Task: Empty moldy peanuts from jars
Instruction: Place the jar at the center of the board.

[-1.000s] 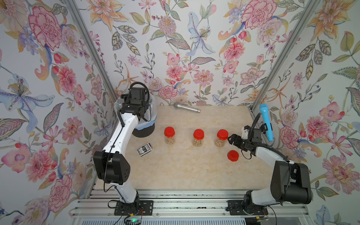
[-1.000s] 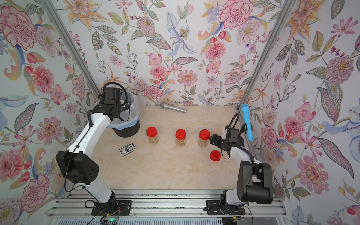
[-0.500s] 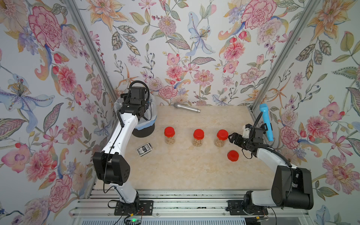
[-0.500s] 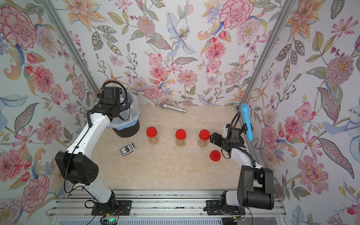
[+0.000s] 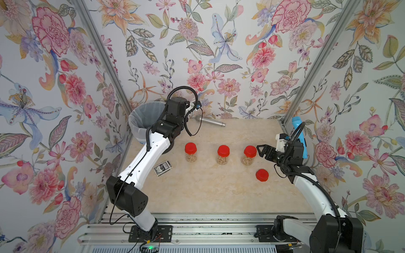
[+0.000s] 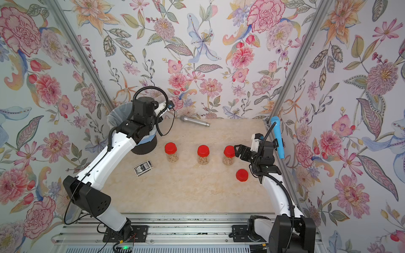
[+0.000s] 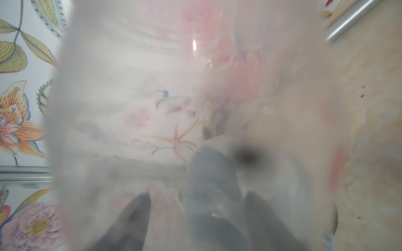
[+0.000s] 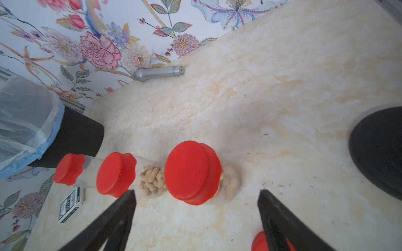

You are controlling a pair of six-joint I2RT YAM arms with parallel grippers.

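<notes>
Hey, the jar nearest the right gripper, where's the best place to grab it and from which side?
Grip the jar by its red lid, coming from the right arm's side, where the open right gripper faces it. The jar stands upright, its lid's scalloped rim gives the fingers purchase, and the middle jar stands on the far side.

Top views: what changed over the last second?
Left gripper, gripping the clear jar, swung to its right, off the bin. Right gripper, open, rose beside the rightmost jar. Middle jar, leftmost jar, loose lid, card deck and silver microphone stayed put.
</notes>
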